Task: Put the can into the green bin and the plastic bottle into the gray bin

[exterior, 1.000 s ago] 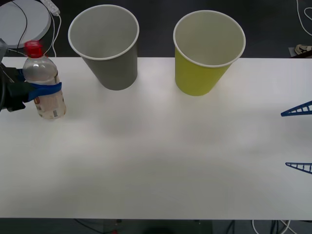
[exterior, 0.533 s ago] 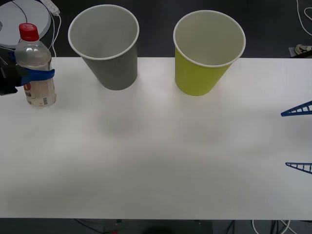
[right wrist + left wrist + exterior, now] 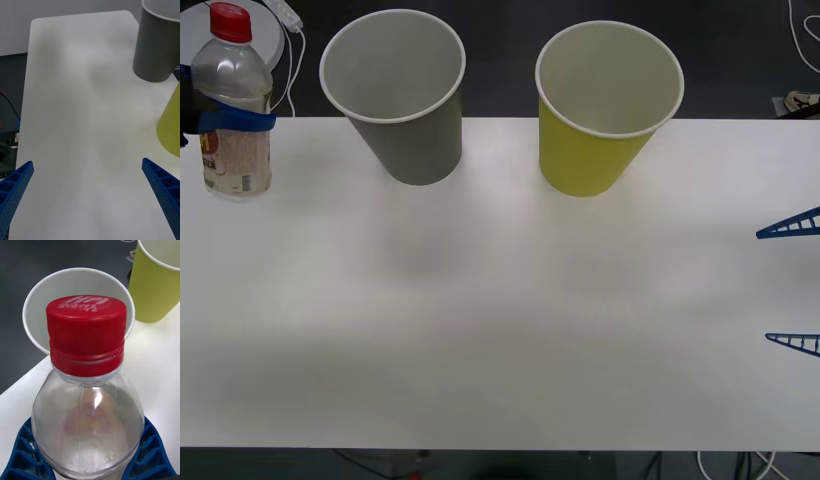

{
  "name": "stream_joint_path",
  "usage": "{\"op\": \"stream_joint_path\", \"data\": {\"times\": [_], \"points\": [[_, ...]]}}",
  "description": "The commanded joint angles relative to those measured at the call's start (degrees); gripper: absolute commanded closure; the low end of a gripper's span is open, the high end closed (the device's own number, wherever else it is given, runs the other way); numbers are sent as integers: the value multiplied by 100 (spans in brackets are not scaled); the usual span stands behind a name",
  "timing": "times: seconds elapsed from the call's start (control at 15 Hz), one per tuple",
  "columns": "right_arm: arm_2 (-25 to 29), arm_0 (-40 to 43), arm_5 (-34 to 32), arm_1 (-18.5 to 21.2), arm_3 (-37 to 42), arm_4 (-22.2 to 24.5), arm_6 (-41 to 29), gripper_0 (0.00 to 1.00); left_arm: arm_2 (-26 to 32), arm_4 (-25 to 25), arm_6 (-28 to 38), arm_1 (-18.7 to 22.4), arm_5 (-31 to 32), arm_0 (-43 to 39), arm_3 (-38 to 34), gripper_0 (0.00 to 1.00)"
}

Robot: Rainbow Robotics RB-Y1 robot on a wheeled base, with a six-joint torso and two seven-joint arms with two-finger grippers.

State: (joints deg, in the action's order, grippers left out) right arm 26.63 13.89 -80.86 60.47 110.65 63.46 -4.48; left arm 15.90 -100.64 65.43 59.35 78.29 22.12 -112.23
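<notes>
The left gripper [image 3: 225, 121] is at the far left edge of the front view, its blue ribbed fingers [image 3: 22, 457] clamped around the body of the plastic bottle [image 3: 235, 105] just below the shoulder. The bottle is upright, clear, with a red screw cap [image 3: 87, 335] and a pale label on its lower half. It sits over the far left corner of the white table [image 3: 500, 300]; its base is clear of the tabletop.

The gray bin [image 3: 397, 92] stands upright at the far edge of the table, to the right of the bottle and apart from it. Its white interior appears empty. The green bin [image 3: 605, 105] stands upright further right along the same edge, with a clear gap between the two bins. Its interior also appears empty.

In the left wrist view the gray bin's rim [image 3: 37, 292] is directly behind the cap, with the green bin [image 3: 157, 288] beyond it.

The right gripper [image 3: 792, 285] is at the right edge of the table, fingers spread wide apart, holding nothing, well clear of both bins.
</notes>
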Motion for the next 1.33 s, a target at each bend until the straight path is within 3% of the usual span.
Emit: {"op": "stream_joint_path", "data": {"times": [0.07,0.6,0.93,1.33], "points": [[0,0,0,0,0,0,0,0,-465,79,-48,226,230,636,509,100],[0,0,0,0,0,0,0,0,-1924,580,-268,648,468,2393,1915,100],[0,0,0,0,0,0,0,0,-2653,510,-452,639,1065,3633,2680,100],[0,0,0,0,0,0,0,0,-3444,440,-610,288,1074,4793,3568,100]]}}
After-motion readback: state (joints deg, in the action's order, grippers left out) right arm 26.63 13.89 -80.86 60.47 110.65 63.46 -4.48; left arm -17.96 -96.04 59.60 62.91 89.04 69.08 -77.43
